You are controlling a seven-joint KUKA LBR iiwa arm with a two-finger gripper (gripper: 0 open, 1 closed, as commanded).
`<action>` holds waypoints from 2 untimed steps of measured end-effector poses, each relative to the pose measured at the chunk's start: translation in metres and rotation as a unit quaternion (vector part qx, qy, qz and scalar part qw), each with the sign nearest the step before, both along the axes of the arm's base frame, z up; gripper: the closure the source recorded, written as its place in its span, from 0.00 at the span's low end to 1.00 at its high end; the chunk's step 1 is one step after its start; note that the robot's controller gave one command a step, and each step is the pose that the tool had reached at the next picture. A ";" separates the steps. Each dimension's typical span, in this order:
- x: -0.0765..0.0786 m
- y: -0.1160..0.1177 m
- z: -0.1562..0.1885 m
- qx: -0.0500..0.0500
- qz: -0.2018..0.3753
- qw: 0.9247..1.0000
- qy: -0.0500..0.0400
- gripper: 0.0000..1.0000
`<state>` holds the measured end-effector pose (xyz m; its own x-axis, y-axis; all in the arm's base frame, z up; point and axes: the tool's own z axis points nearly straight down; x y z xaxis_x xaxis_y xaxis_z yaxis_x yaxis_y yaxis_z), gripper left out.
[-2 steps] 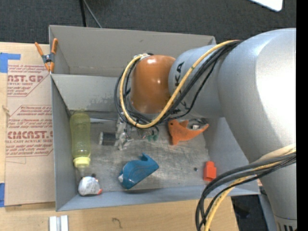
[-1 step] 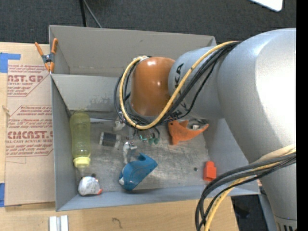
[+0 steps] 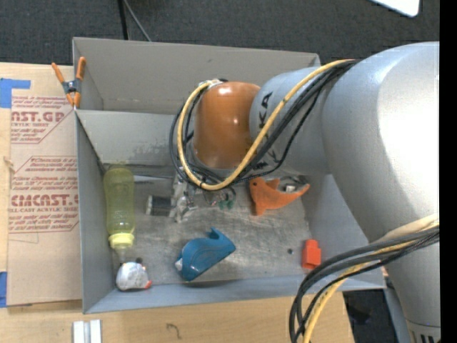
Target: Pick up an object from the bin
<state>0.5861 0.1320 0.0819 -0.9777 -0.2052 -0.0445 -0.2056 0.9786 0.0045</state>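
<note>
Dark block (image 3: pixel 158 206) lies on the bin (image 3: pixel 214 70) floor, between the bottle (image 3: pixel 119 204) on its left and the gripper (image 3: pixel 182 206) just right. Whether the gripper is released or clenched cannot be told. An off-centre close would likely shove the block toward the bottle.

Red print covers the cardboard (image 3: pixel 37 166) at nine o'clock of the bin (image 3: pixel 91 213). Near its top stands "CAST.GP" in large letters, cut off at the edge. Lower down is "CMCAST", and under it, small, "CELL-CAST ACRYLIC SHEET". The slanted small lines between cannot be read. At one o'clock, dark letters on the arm (image 3: pixel 371 120) begin with "K"; cables (image 3: pixel 187 113) cross the rest.
</note>
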 end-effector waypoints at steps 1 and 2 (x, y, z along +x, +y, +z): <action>-0.007 -0.001 -0.002 -0.004 0.002 1.000 0.018 0.00; -0.007 0.000 -0.002 -0.003 0.002 1.000 0.016 0.00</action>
